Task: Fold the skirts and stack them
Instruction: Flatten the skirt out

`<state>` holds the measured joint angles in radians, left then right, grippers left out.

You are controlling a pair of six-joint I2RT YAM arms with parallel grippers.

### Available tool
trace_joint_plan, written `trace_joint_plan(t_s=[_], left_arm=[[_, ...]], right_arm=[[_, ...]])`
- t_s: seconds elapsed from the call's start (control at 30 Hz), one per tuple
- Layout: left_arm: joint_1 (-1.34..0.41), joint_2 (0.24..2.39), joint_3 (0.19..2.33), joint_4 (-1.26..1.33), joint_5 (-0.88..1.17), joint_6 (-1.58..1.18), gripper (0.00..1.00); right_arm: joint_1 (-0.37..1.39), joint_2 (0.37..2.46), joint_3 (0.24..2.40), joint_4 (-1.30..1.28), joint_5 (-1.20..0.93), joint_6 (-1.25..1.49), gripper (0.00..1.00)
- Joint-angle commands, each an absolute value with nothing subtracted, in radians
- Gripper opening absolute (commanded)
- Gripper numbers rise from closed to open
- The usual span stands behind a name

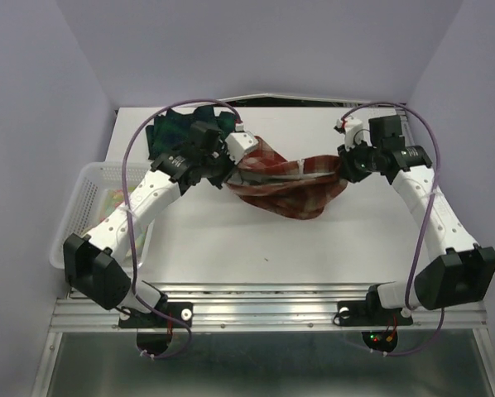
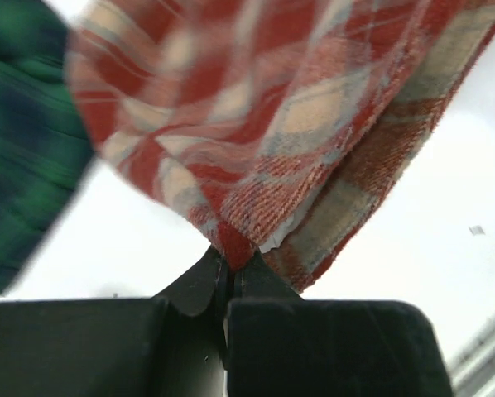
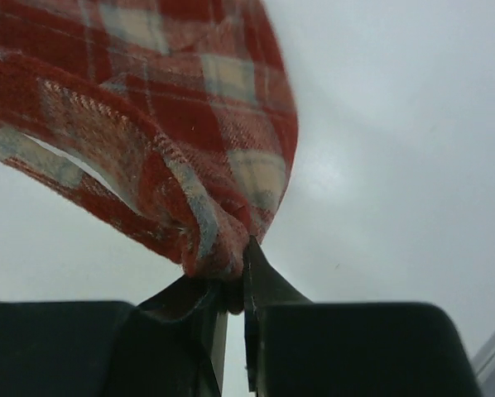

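red-and-cream plaid cloth skirt (image 1: 290,188) hangs slung between the two grippers over the middle of the white table (image 1: 314,248), centre of the top view, sagging in the middle. can't tell whether its low fold touches the table. left gripper (image 2: 229,263) is clamped on one edge of it, fingers together on the cloth, bottom of the left wrist view. right gripper (image 3: 236,269) pinches a bunched corner at the other end, with a thin slit between the fingers lower down. in the top view both gripper tips are buried in cloth and housing, hard to make out.

dark green-navy plaid cloth skirt (image 1: 175,131) lies on the table in the upper left, partly covered by the left arm. it is blurred and cut off at the left edge of the left wrist view.

white plastic mesh basket (image 1: 84,184) sits at the left edge of the table, partly hidden by the left arm. pastel yellowish cloth (image 1: 115,198) lies inside it, pattern too small to tell.
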<state>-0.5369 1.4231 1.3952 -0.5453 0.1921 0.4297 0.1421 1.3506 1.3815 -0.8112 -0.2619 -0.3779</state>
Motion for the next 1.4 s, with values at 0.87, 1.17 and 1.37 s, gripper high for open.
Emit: trace_joint_plan(t_s=[0.87, 1.17, 1.37], left_arm=[[-0.577, 1.738, 1.404, -0.565, 0.474, 0.288, 0.00], [-0.563, 1.703, 1.394, -0.552, 0.457, 0.252, 0.00], [-0.546, 1.588, 1.379, -0.552, 0.362, 0.250, 0.00]], right_arm=[[0.297, 1.555, 1.270, -0.859, -0.213, 0.027, 0.75], [0.423, 1.631, 1.210, -0.825, 0.100, -0.027, 0.70], [0.423, 1.511, 1.094, -0.822, 0.302, -0.110, 0.67]])
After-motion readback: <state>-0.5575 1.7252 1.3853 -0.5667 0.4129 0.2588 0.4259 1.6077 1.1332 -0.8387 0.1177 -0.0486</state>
